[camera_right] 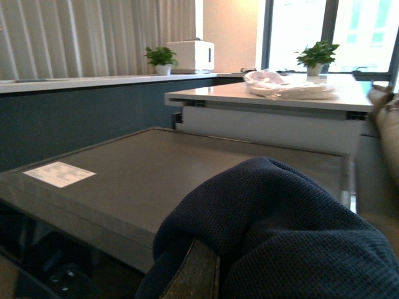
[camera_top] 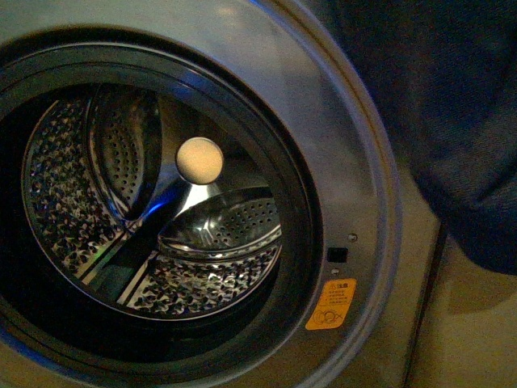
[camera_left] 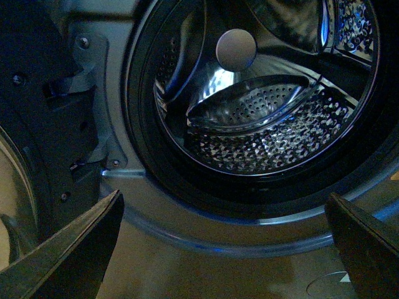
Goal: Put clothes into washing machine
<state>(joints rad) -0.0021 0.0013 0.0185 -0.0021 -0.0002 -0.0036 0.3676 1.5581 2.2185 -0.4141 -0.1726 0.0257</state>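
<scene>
The washing machine (camera_top: pixel 371 162) fills the front view, grey with a round black-rimmed porthole, an empty perforated steel drum (camera_top: pixel 89 218) and a cream hub (camera_top: pixel 199 160). Its orange sticker (camera_top: pixel 331 304) sits at the lower right of the rim. The clothes (camera_top: pixel 452 121), dark navy knit, hang at the upper right, beside and above the porthole. In the right wrist view the clothes (camera_right: pixel 280 237) bulge over one visible finger (camera_right: pixel 196 274); my right gripper is shut on them. My left gripper (camera_left: pixel 224 249) is open and empty, below the drum's mouth (camera_left: pixel 262 118).
The open door and its hinge (camera_left: pixel 56 124) stand beside the porthole in the left wrist view. The right wrist view looks over the machine's flat grey top (camera_right: pixel 156 174) with a white label (camera_right: pixel 59 174), toward a counter (camera_right: pixel 268 93) and windows.
</scene>
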